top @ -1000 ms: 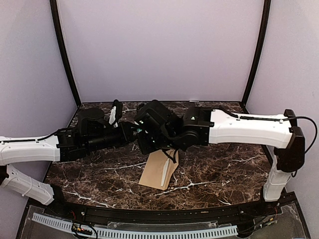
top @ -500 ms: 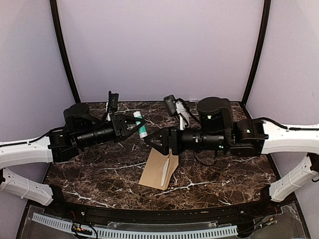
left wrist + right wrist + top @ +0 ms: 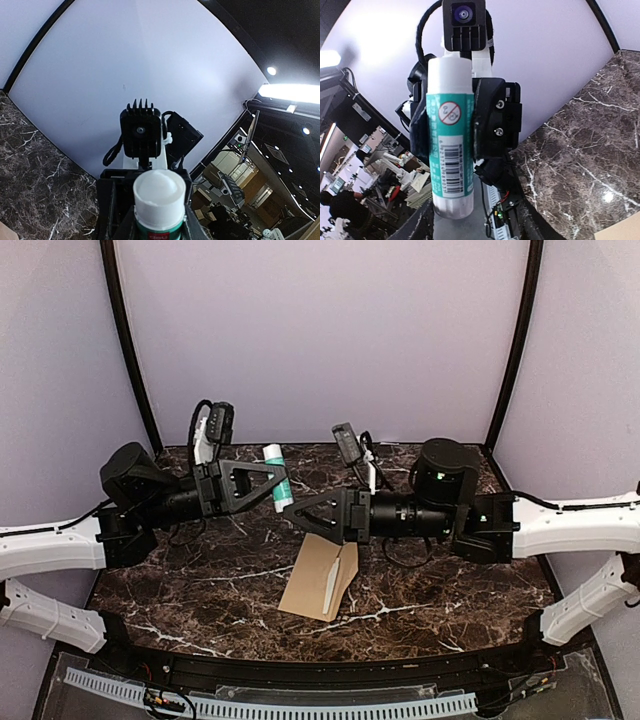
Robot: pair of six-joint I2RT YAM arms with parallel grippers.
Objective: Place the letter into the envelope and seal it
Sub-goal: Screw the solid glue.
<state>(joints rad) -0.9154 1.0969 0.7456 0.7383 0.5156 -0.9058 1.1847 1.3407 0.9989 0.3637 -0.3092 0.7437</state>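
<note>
The letter (image 3: 333,582) sits in the envelope (image 3: 308,590).
The left gripper (image 3: 283,480) clamps a glue stick (image 3: 272,455); the right gripper (image 3: 293,517) gapes, empty.

Robotics lab, lavender-walled booth (image 3: 320,340), marble tabletop (image 3: 450,590)

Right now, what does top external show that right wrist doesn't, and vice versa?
Only top external: the whole envelope lying flat, the letter showing at its right edge, and both arms, cut off at the picture's sides.
Only right wrist: the glue stick close up, with its barcode and label, and the lab beyond the table edge.
Both: the marble table, and the left gripper shut on the glue stick, held up in front of the open right gripper.
</note>
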